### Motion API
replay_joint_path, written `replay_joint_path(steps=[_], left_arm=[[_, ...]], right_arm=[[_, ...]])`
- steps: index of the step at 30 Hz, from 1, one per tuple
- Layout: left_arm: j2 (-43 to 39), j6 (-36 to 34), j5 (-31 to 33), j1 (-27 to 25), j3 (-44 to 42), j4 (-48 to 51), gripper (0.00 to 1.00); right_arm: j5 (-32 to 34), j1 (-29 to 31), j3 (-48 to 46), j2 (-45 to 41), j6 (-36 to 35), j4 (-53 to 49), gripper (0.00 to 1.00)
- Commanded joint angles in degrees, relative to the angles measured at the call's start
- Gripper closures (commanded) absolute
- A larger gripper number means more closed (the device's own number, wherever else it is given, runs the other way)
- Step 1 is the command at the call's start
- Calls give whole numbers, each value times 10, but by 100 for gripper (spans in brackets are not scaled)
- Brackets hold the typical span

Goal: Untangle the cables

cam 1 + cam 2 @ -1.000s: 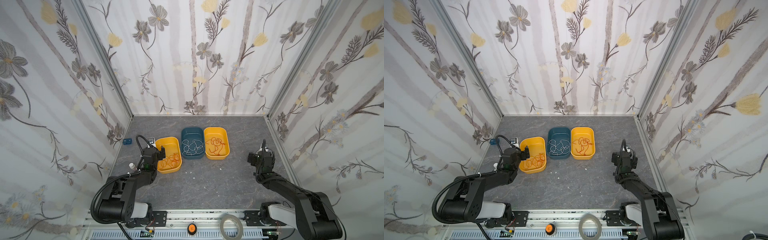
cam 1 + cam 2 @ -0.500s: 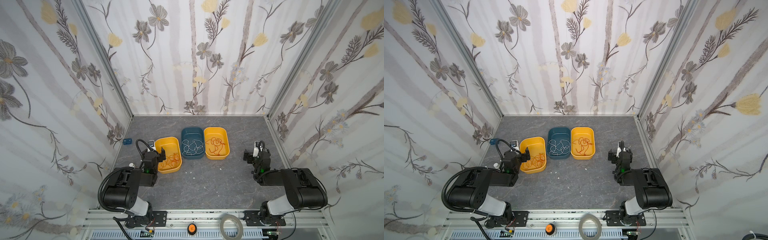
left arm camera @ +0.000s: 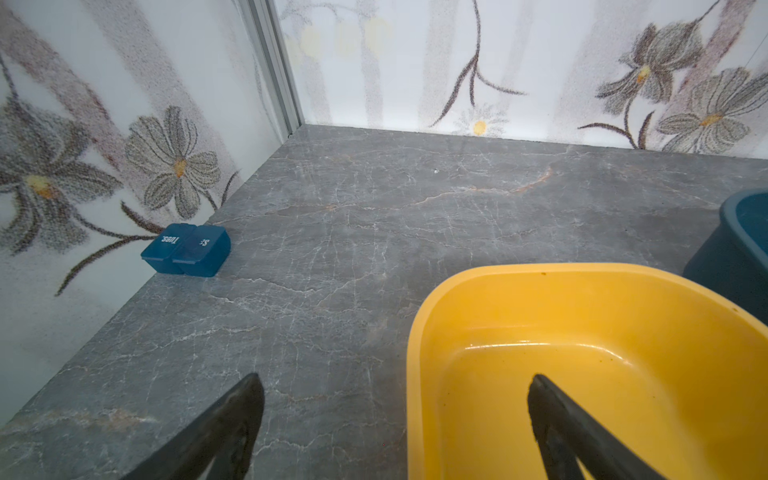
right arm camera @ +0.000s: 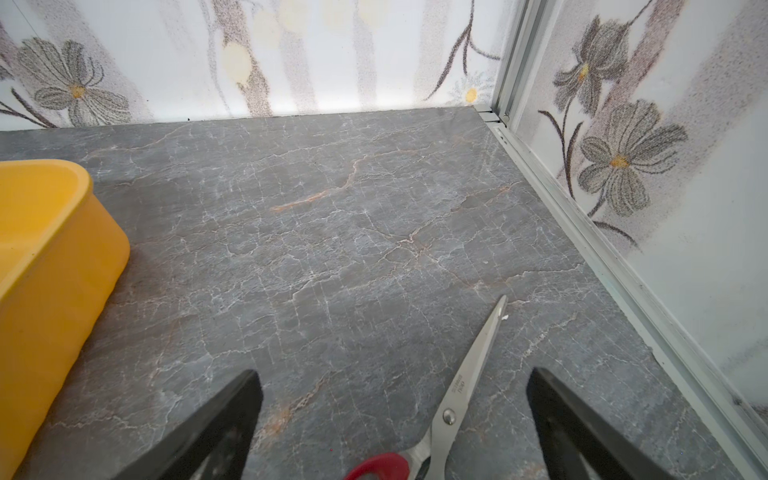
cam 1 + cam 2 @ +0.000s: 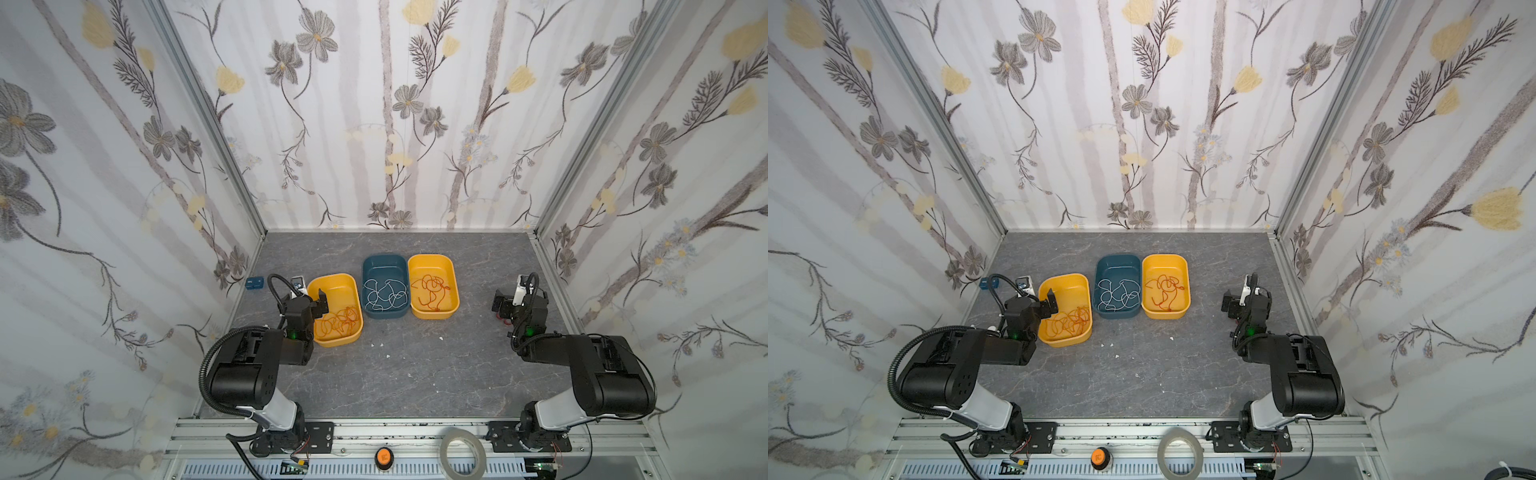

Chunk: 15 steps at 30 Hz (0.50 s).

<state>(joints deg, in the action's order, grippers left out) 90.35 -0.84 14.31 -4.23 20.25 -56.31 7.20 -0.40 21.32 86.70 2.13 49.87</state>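
The left hand [image 3: 395, 380] and right hand [image 4: 392, 376] are standing apart, holding nothing. The cables [image 5: 384, 296] are lying separated in trays [image 5: 432, 257] between the hands. I think the task is finishing, needing only retreat.

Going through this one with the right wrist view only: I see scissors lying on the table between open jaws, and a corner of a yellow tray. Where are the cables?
Observer: In three trays, apart by colour: the orange cable in the left yellow tray, the white cable in the blue tray, the red cable in the right yellow tray.
Operator: Is the left gripper holding any of them?
Observer: No. The left gripper is open and empty, one jaw over the table, one over the left yellow tray.
Operator: Anything else on that side?
Observer: A small blue pill box at the table's left edge.
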Motion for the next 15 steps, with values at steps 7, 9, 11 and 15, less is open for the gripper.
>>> replay_joint_path(steps=[7,9,11,15], left_arm=[[-4,15,-16,10,10,17,0],[-4,15,-15,10,10,17,0],[-4,15,-16,11,10,17,0],[-4,15,-15,11,10,17,0]], right_arm=[[-7,0,0,1,2,6,1],[-6,1,4,2,2,0,1],[-6,0,5,4,2,-2,1],[-7,1,2,1,2,2,1]])
